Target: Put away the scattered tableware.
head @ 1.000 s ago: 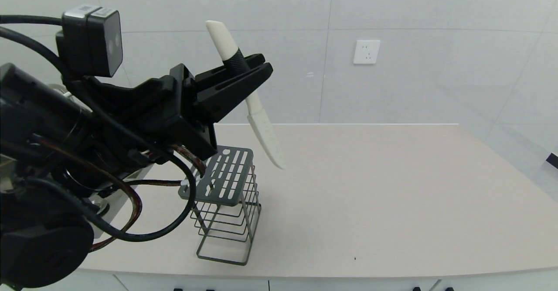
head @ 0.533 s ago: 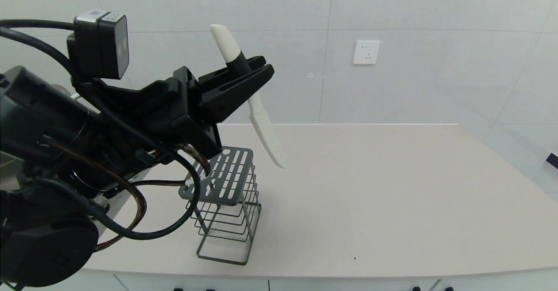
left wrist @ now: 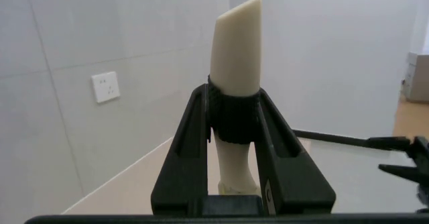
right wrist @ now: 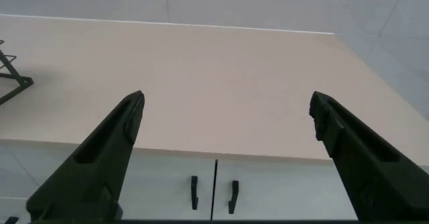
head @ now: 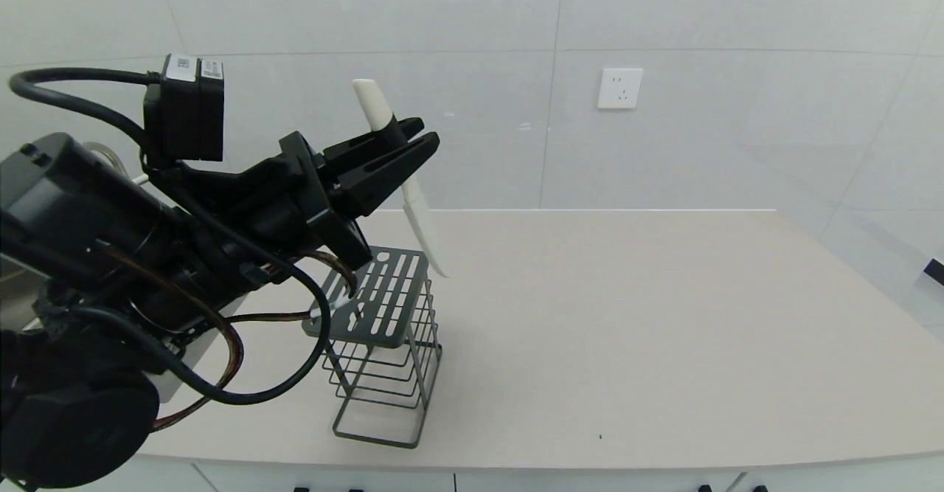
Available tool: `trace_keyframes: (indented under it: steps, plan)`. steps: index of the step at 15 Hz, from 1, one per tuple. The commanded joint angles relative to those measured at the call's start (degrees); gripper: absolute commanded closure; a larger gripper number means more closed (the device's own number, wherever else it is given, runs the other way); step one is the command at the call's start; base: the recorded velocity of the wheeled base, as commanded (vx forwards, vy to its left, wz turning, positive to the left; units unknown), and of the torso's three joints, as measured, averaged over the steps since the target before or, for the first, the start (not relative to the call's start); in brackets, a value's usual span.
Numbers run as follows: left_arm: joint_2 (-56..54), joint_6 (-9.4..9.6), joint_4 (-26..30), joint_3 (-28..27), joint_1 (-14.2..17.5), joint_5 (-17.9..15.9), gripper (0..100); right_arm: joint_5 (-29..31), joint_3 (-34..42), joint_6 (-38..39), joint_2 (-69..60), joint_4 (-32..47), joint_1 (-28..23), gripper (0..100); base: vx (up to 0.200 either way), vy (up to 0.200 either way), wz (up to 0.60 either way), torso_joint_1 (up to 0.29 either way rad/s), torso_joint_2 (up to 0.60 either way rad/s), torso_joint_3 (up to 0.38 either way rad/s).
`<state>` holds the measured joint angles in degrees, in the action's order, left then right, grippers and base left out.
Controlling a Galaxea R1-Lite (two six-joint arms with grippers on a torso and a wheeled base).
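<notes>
My left gripper point(head: 402, 140) is shut on a white knife point(head: 419, 215) at the black band of its handle. The knife hangs blade down, tilted, with its tip just above the far right corner of the grey wire knife rack point(head: 383, 344) and its slotted top. In the left wrist view the white handle point(left wrist: 234, 83) sticks up between the black fingers point(left wrist: 191, 143) of the left gripper point(left wrist: 233, 127). My right gripper point(right wrist: 224, 157) is open, held short of the table's front edge with nothing between its fingers.
The beige table point(head: 627, 315) stretches wide to the right of the rack. A wall socket point(head: 619, 87) sits on the tiled wall behind. Cabinet doors with black handles point(right wrist: 213, 194) lie below the table's front edge. A corner of the rack's base point(right wrist: 13, 83) appears in the right wrist view.
My left gripper has carried the knife down and to the left, bringing the blade tip closer to the rack's slotted top.
</notes>
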<state>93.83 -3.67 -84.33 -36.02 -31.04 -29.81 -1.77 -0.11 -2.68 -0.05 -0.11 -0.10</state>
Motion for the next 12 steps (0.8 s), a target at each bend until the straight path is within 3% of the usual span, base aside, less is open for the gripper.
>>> trace_keyframes:
  steps: [1, 6, 10, 12]
  plan:
    - [-0.84, 0.33, 0.05, 0.69, 0.71, -0.08, 100, 0.01, 0.02, 0.31, 0.05, 0.02, 0.10, 0, 0.000, 0.000, 0.00, 0.000, 0.00, 0.000]
    - [-3.22, 2.00, 0.57, 2.27, 1.15, -1.75, 100, 0.01, -0.07, 3.74, 0.05, 0.37, 0.10, 0, 0.000, 0.000, 0.00, 0.000, 0.00, 0.000]
    - [-3.92, 1.91, 0.57, 2.98, 10.21, -14.84, 100, 0.01, -0.07, 3.74, 0.05, 0.37, 0.10, 0, 0.000, 0.000, 0.00, 0.000, 0.00, 0.000]
    - [-3.74, 2.00, 0.57, 3.15, 10.21, -15.37, 100, 0.01, -0.07, 3.74, 0.05, 0.37, 0.10, 0, 0.000, 0.000, 0.00, 0.000, 0.00, 0.000]
